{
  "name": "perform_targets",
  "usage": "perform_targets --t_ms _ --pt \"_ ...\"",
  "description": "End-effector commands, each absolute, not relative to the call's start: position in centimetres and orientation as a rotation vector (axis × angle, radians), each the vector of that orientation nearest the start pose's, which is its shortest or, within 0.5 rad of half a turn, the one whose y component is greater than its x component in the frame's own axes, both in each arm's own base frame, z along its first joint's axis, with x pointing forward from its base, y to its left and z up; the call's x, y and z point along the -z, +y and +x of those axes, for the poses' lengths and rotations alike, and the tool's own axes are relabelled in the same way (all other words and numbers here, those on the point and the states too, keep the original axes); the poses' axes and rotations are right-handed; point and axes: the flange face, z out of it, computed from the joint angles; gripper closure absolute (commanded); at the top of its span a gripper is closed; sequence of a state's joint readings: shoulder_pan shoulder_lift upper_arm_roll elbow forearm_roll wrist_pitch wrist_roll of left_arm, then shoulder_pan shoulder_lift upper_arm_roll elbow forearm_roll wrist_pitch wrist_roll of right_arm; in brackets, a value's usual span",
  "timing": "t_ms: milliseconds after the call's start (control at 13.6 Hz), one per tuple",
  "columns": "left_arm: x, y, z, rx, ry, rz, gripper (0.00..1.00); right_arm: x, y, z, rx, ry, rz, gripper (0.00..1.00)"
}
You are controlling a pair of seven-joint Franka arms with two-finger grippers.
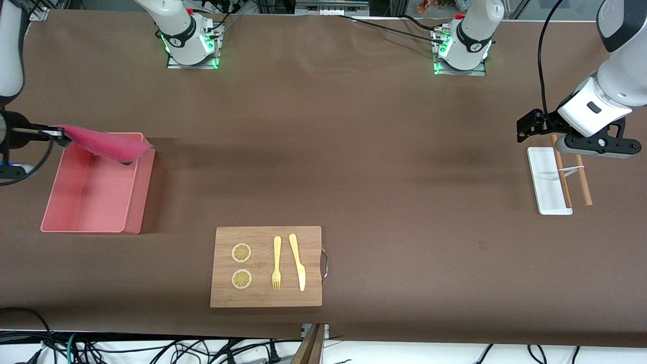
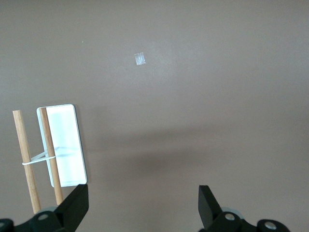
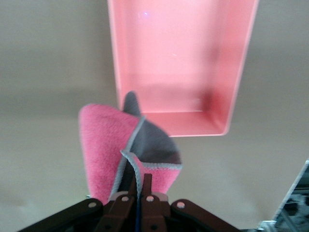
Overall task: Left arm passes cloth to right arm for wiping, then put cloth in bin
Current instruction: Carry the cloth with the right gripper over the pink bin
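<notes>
Right claw (image 1: 61, 135) is clenched on the cloth (image 1: 103, 143), carrying it in the air over the bin's (image 1: 135, 187) edge that lies farthest from the front camera. Most of the cloth is hanging over the bin's corner toward the desk's middle, and the tip looks to be just past the rim there. In the right wrist view the cloth (image 3: 126, 150) is folded and floppy, pinched at one end, with the bin (image 3: 241, 92) open and empty below.

Step in hand, as I read it: drop into the bin. To do it well:
- shift the claw further over the bin's floor before letting go, so the trailing tip isn't draping the rim
- lower a bit first; a floppy cloth released high can drift or catch on the wall
- open fully, then lift straight up so the terry doesn't snag

Left claw (image 1: 590, 147) is released, jaws wide, waiting over the white tray (image 1: 543, 177) and two wooden sticks (image 1: 585, 184), well apart from the bin at the left arm's end.

Desk (image 1: 384, 167) is covered in a brown mat, flat, a few creases. The cutting board (image 1: 308, 263), with fork, knife and two lemon slices, sits nearer the front camera than the bin, toward the desk's middle. Cables are running along the desk edges.
</notes>
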State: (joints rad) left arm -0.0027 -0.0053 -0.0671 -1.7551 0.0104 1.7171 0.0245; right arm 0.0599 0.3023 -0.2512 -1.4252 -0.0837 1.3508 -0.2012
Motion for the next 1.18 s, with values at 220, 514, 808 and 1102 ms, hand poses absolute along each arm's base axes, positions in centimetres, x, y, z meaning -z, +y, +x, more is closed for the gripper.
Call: perform_targets --t_ms 220,514,808,1102 --pt "-55.6 -3.6 55.7 -0.036 0.179 -3.131 0.0 -44.7 -15.9 61.1 -0.671 -0.141 -3.18 1.0" --pt "-55.6 -3.9 55.7 -0.036 0.184 -3.131 0.0 -37.0 -16.1 62.6 -0.666 -0.116 -3.142 1.0" --pt "-55.6 -3.9 55.7 -0.036 0.184 -3.131 0.0 -30.8 -16.8 62.9 -0.611 -0.097 -3.133 1.0" --pt "-55.5 -3.9 55.7 -0.038 0.184 -3.131 0.0 -26.8 -16.6 63.3 -0.528 -0.069 -3.121 0.96"
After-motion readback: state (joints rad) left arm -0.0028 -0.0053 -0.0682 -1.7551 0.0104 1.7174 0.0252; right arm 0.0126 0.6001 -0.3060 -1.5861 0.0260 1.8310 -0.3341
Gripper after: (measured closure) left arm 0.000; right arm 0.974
